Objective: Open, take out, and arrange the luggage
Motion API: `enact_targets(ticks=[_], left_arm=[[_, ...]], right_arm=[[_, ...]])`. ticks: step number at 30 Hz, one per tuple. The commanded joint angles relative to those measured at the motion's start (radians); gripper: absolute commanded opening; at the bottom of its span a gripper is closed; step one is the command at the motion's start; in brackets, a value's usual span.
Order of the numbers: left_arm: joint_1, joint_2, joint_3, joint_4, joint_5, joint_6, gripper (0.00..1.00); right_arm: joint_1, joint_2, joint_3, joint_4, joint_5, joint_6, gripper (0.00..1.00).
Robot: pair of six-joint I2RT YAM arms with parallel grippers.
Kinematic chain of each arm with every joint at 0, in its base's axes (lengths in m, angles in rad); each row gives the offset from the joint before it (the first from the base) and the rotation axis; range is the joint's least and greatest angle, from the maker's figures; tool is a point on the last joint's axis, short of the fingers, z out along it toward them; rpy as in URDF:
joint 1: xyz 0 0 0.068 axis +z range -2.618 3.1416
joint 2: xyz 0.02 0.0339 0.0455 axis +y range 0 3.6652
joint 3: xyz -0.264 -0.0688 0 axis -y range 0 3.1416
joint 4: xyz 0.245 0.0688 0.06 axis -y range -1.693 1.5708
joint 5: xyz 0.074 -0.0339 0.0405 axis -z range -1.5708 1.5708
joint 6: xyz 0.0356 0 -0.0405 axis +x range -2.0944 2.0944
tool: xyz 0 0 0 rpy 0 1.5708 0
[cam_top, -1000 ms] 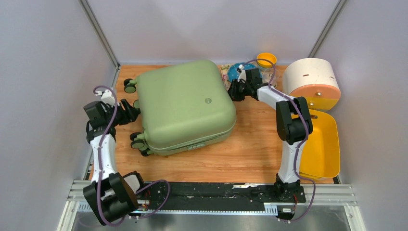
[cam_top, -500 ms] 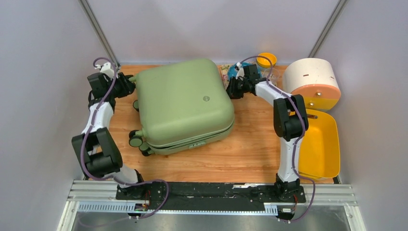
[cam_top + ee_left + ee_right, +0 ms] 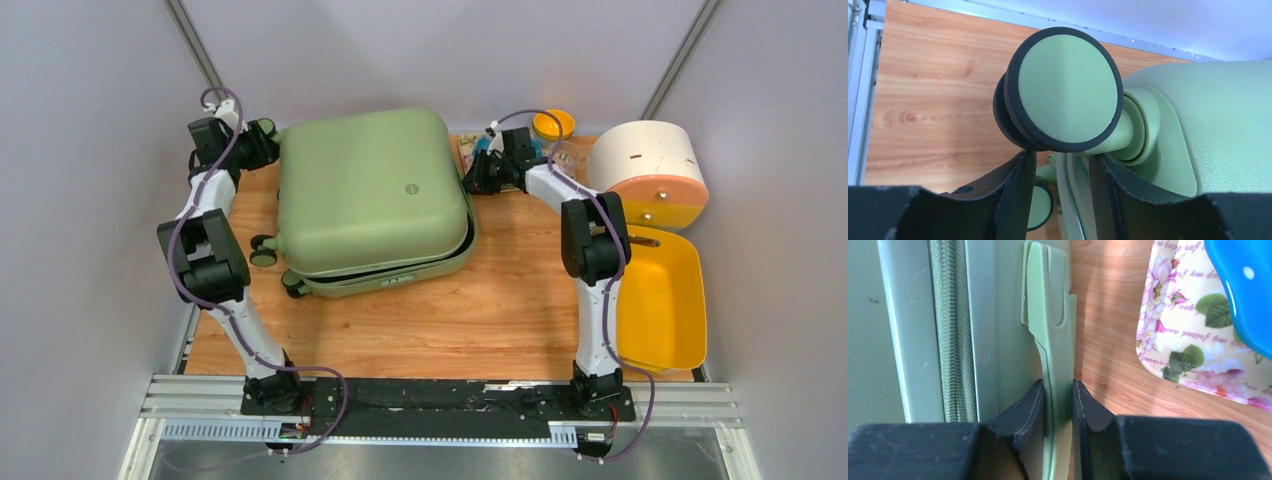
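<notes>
The sage-green luggage lies slightly open on the wooden table, with its wheels to the left. My left gripper is at its far-left corner. In the left wrist view its fingers are narrowly apart just under the big green caster wheel, closed around the wheel's stem and the shell's rim. My right gripper is at the luggage's right side. In the right wrist view it is shut on the green side handle, next to the zip.
A round cream-and-orange drawer box stands at the back right. A yellow tray lies in front of it. A yellow cup, a floral tray and a blue thing sit behind the right gripper. Walls enclose the table.
My left arm swung from the near-left wheels to the far-left corner wheel. The luggage turned and shifted left and back. My right gripper moved with it on the handle.
</notes>
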Motion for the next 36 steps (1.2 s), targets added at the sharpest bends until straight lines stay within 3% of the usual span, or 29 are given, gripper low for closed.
enact_targets(ticks=[1, 8, 12, 15, 19, 24, 32, 36], left_arm=[[-0.029, 0.063, 0.150, 0.074, 0.047, 0.038, 0.51], [-0.060, 0.224, 0.353, 0.117, 0.024, 0.069, 0.52], [-0.062, 0.252, 0.451, 0.072, -0.017, 0.160, 0.67], [-0.048, 0.178, 0.444, 0.010, 0.012, 0.150, 0.77], [-0.033, 0.000, 0.274, -0.082, -0.004, 0.124, 0.82], [0.042, -0.249, 0.056, -0.087, 0.007, -0.032, 0.83], [0.176, -0.534, -0.209, -0.222, -0.085, -0.102, 0.84], [0.299, -0.767, -0.512, -0.228, -0.034, -0.251, 0.86]], right_arm=[[0.031, -0.107, -0.063, 0.160, -0.035, 0.053, 0.00], [0.025, -0.086, 0.001, 0.173, 0.007, 0.033, 0.00], [0.031, -0.090, 0.018, 0.175, -0.010, 0.062, 0.00], [0.030, -0.147, -0.033, 0.173, -0.021, 0.054, 0.01], [-0.001, -0.216, -0.074, 0.175, -0.001, 0.030, 0.36], [-0.038, -0.274, -0.074, 0.157, -0.007, 0.022, 0.54], [-0.040, -0.412, -0.154, 0.103, -0.079, -0.056, 0.57], [-0.040, -0.519, -0.260, 0.080, -0.095, -0.176, 0.59]])
